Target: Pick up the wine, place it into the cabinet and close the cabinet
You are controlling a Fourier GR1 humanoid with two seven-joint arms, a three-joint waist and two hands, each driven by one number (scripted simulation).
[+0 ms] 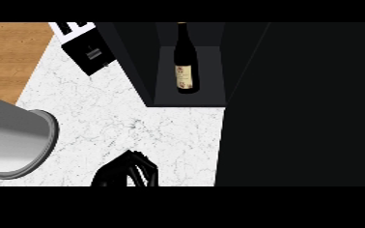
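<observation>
Cabinet (153, 72) mouth stands open, only the wine (186, 60) inside (counter (143, 121) before it bare).

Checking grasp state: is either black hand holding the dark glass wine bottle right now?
No, the dark glass wine bottle stands alone inside the black open cabinet, while the one visible black hand is down at the white marble counter.

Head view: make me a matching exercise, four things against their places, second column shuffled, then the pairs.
Things:
1. wine bottle
2. robot hand
3. grey round container
4. cabinet door

Places:
A. at the left edge, over the white counter
B. upright inside the open dark cabinet
C. swung open at the right, a large dark panel
D. at the lower edge, over the white counter

Pairs: 1-B, 2-D, 3-A, 4-C
</observation>
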